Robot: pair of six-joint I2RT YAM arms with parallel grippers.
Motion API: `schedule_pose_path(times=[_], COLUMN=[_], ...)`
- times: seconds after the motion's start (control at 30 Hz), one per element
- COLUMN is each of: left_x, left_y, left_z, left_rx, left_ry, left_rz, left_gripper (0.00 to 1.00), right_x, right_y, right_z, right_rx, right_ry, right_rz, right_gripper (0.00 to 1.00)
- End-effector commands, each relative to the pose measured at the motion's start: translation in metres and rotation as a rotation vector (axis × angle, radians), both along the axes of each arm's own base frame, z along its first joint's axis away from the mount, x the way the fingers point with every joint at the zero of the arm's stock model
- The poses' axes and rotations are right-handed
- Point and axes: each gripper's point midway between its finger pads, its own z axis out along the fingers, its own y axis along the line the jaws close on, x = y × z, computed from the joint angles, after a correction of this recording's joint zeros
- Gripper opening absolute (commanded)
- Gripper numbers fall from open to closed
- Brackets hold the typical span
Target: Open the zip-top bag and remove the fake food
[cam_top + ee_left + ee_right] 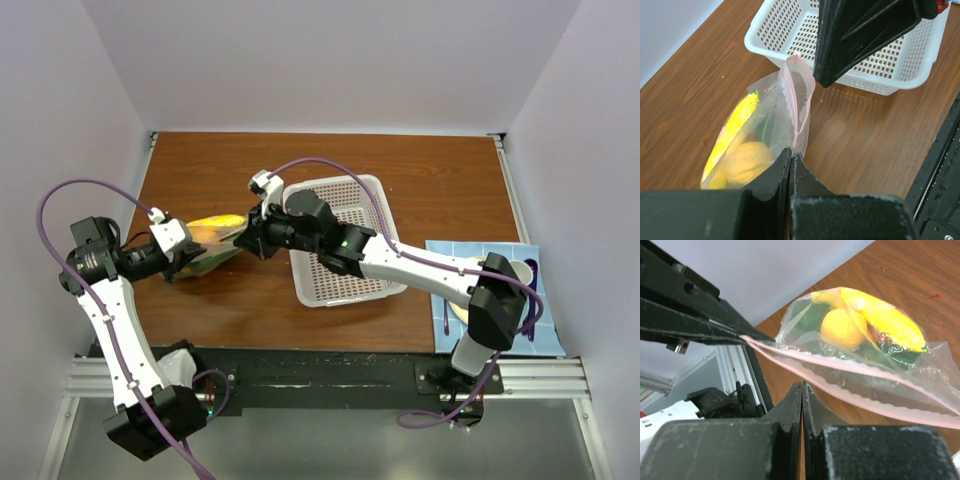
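The zip-top bag (215,238) sits low over the table between my two grippers, its pink zip strip partly parted. The fake food is inside: a yellow banana (737,122), an orange piece (747,160), and green pieces (810,317). My left gripper (790,156) is shut on the bag's edge at one end; it also shows in the top view (192,260). My right gripper (802,384) is shut, its tips just beside the bag's (865,367) lower lip. In the left wrist view its fingers (855,35) come down beside the bag (785,100).
The white perforated basket (340,182) stands just right of the bag, under my right arm; it is also in the left wrist view (890,89). A blue tiled mat (540,335) with a cream plate (500,268) lies at the right edge. The table's front rail (330,375) is near.
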Motion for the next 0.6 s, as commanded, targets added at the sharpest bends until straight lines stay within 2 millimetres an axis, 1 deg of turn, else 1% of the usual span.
schedule_pose_path(times=[0.0,0.2,0.4,0.47,0.5,0.53,0.57], left_x=[-0.005,-0.016,-0.022,-0.024,-0.025,-0.027,-0.028], left_y=[-0.006,-0.017,-0.026,-0.028,-0.029,-0.031,-0.031], left_z=[0.006,0.019,0.032,0.036,0.037,0.039,0.039], left_rx=[-0.001,0.015,0.001,0.004,-0.001,0.001,0.001], left_ry=[0.007,-0.011,-0.014,-0.024,-0.021,-0.028,-0.029], left_rz=[-0.002,-0.020,-0.036,-0.039,-0.035,-0.042,-0.041], left_gripper=[0.00,0.00,0.00,0.00,0.00,0.04,0.09], right_x=[0.012,0.023,0.024,0.023,0.022,0.020,0.018], right_y=[0.002,0.000,0.005,0.007,0.007,0.008,0.009], right_z=[0.009,-0.005,-0.021,-0.022,-0.023,-0.024,-0.022], right_rx=[0.063,0.065,0.065,0.073,0.075,0.080,0.087], right_ry=[-0.015,0.010,0.043,0.050,0.052,0.056,0.062], right_rz=[-0.029,-0.050,-0.045,-0.039,-0.033,-0.026,-0.019], right_gripper=[0.00,0.00,0.00,0.00,0.06,0.12,0.30])
